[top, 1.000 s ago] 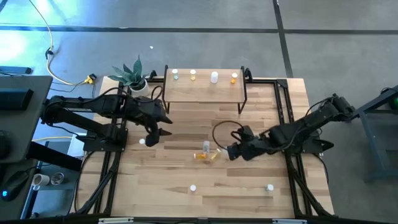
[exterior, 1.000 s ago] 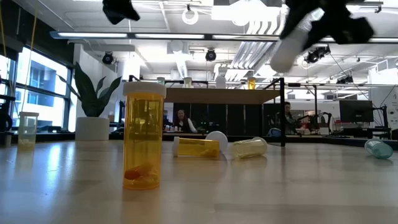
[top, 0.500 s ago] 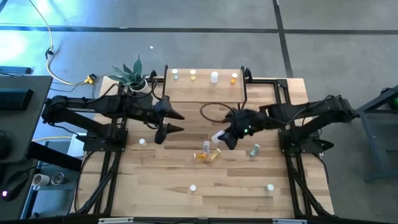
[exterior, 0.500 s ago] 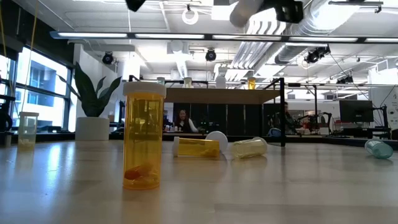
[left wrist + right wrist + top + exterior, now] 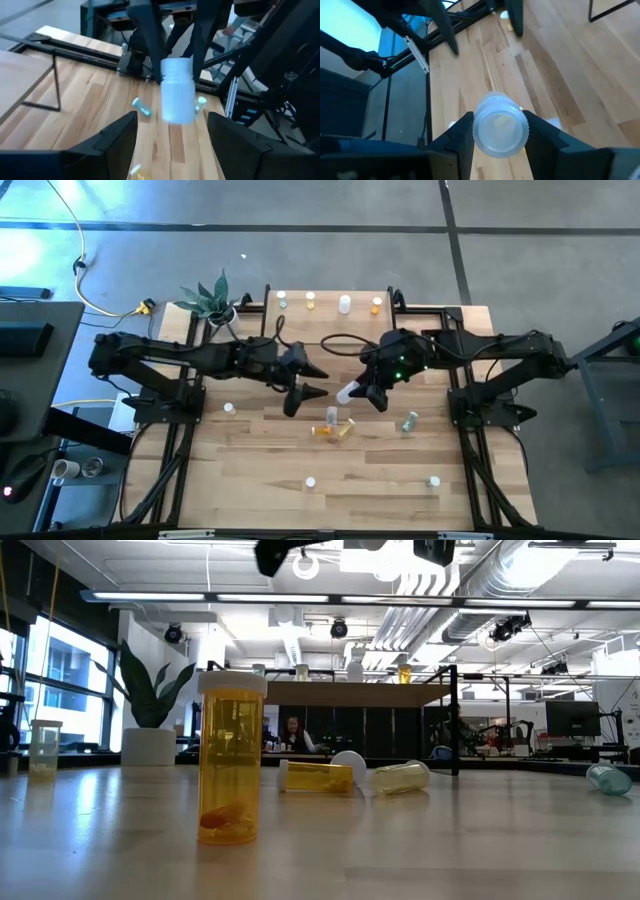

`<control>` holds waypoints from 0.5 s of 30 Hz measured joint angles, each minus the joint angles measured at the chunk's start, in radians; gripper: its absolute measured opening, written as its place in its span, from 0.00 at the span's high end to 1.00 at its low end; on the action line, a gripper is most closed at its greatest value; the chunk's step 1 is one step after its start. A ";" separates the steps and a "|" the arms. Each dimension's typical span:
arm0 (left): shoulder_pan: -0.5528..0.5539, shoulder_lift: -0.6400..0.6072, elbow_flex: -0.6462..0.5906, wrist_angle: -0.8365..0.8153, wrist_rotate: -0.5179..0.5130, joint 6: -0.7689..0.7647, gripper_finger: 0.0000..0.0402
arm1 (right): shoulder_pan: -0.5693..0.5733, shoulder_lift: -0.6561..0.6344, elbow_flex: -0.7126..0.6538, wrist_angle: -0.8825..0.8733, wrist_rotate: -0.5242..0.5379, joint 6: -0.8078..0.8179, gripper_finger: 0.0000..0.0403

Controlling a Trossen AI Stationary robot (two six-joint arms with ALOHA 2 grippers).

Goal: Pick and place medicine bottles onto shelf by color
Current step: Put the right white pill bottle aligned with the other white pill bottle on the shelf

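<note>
My right gripper (image 5: 362, 392) is shut on a white medicine bottle (image 5: 348, 392) high over the table's middle. In the left wrist view that bottle (image 5: 177, 90) hangs right in front of my open left gripper (image 5: 172, 145), whose fingers stand apart from it. Seen from above, my left gripper (image 5: 310, 381) is just left of the bottle. The shelf (image 5: 325, 325) stands at the far edge with several bottles upright on its top. An orange bottle (image 5: 232, 755) stands upright on the table, and two more (image 5: 335, 429) lie beside it. My right gripper pinches the white bottle between its two fingers (image 5: 462, 135) on opposite sides, near the ribbed cap end (image 5: 500, 107) that faces the wrist. The fingers slant down from the table's right. The bottle reaches out past the fingertips, lifted clear of the table.
A green bottle (image 5: 409, 421) lies right of the middle. Single small bottles stand near the left (image 5: 229, 408) and at the near edge (image 5: 311, 481) (image 5: 433, 480). A potted plant (image 5: 212, 302) is at the far left corner. A black cable (image 5: 340, 345) loops before the shelf.
My right gripper has risen from the table with the white bottle, swung toward the table's left and far side, and rolled. My left gripper has gone toward the table's right, toward the bottle, tipping up from a slant to nearly level, and has stayed open.
</note>
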 joint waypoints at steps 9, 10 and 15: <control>0.000 0.140 0.000 0.202 0.014 -0.052 0.43 | -0.027 0.000 -0.001 0.000 -0.002 -0.024 0.69; 0.000 0.152 0.000 0.222 0.014 -0.053 0.43 | -0.027 0.000 -0.001 0.000 -0.002 -0.024 0.69; -0.001 0.194 0.000 0.279 0.018 -0.080 0.43 | -0.026 0.000 -0.002 -0.001 -0.002 -0.020 0.69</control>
